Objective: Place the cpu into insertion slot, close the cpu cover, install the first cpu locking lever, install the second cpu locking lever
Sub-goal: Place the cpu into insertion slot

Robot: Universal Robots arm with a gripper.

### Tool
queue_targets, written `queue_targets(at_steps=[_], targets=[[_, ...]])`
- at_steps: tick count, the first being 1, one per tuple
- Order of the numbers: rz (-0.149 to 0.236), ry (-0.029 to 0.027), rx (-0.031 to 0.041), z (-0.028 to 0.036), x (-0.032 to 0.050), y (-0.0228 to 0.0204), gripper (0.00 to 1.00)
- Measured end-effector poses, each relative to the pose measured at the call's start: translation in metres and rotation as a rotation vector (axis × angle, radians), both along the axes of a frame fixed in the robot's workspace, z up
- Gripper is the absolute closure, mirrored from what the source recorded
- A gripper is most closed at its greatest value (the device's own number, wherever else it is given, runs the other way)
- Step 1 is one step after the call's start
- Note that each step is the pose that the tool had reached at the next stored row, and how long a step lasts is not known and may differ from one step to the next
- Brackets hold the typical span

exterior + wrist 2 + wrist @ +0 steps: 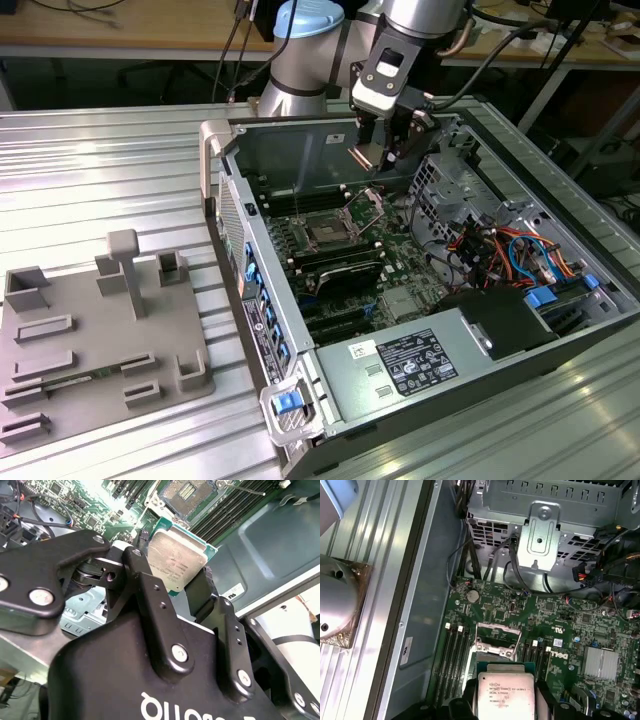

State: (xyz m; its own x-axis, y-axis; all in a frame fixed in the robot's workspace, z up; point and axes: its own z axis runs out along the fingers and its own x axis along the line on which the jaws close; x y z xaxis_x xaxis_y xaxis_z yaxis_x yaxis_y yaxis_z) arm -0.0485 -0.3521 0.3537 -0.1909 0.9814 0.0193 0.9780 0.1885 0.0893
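Observation:
My gripper (379, 160) hangs over the open computer case (236, 205), shut on the cpu (176, 559). The chip is a silver square with a green edge, clamped between the black fingers (149, 595). In the first wrist view the cpu (505, 690) sits above the motherboard, apart from it, near the socket. The insertion slot (187, 492) lies open with its contact field showing, also seen in the exterior view as a dark square, the insertion slot (328, 233). The cpu cover (497, 636) stands raised beside it. Thin locking levers (241, 488) are swung out.
Long black memory slots (455, 650) flank the socket. A metal drive cage (540, 530) with cables, a silver heatsink (600, 662) and the power supply (410, 365) crowd the case. A grey fixture plate (90, 340) lies on the table at the exterior view's left.

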Motion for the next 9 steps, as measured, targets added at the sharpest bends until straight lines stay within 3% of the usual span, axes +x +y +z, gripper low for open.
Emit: queue_targets(at_steps=[4,9], targets=[[-0.041,0.0000,0.0001,-0.0004,-0.0011,0.0000,0.45],[-0.065,0.0000,0.0001,-0.0004,-0.0013,0.0000,0.45]])
